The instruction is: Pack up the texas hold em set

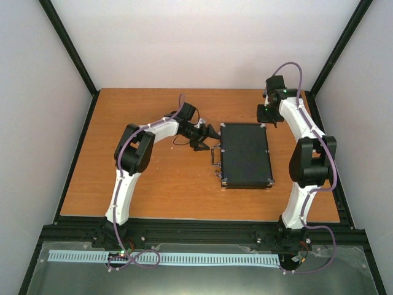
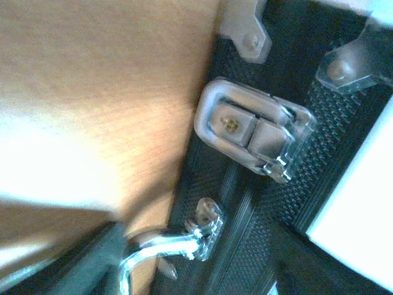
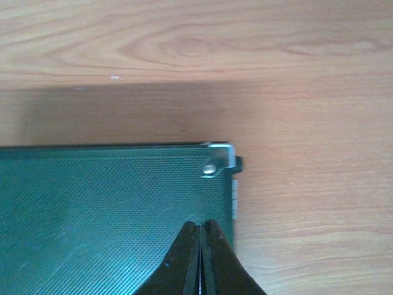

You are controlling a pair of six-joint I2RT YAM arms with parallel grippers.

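The texas hold em set shows only as its black briefcase (image 1: 245,155), lying flat and closed on the wooden table; chips, dice, disc and cards are hidden. My left gripper (image 1: 207,136) is at the case's left side, near the metal handle (image 1: 215,161). In the left wrist view its blurred dark fingers (image 2: 92,261) stand apart around the handle's mount (image 2: 206,221), open and holding nothing. The silver latch (image 2: 255,132) lies flat against the case's side. My right gripper (image 1: 268,117) is shut, its tips (image 3: 201,226) over the lid (image 3: 104,215) near the silver corner (image 3: 221,157).
The table (image 1: 153,184) ends at black frame rails on the left, right and front. White walls rise close behind and beside it. A white slotted strip (image 1: 159,258) runs in front of the arm bases. Bare wood (image 3: 295,92) lies beyond the case's far corner.
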